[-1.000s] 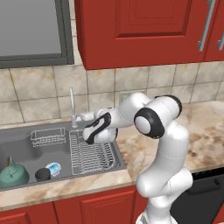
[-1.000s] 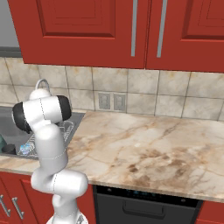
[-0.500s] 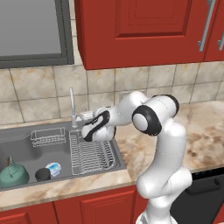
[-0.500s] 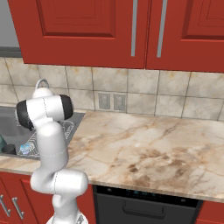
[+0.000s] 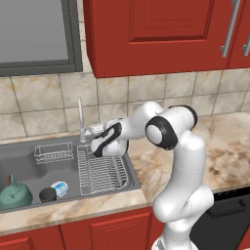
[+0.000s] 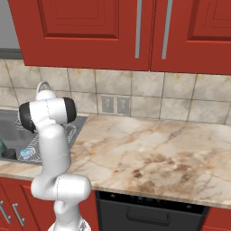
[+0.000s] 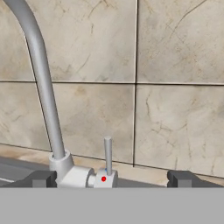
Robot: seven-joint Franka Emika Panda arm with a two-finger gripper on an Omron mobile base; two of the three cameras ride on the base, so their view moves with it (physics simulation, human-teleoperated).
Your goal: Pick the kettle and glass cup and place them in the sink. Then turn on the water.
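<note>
Teal kettle (image 5: 14, 194) and glass cup (image 5: 47, 194) sit in my sink (image 5: 29, 156), well left of the spread claw (image 7: 109, 178) at the faucet (image 7: 41, 83) lever.

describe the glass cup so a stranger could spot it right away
Find the dark grey sink under the window. At its front left sits a teal kettle; the glass cup is the short, nearly black cylinder beside it, darker than the small blue-white object next to it.

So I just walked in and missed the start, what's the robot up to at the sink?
The kettle and glass cup already sit in the sink. The arm has its gripper at the faucet, jaws open on either side of the upright handle. No water is running.
</note>
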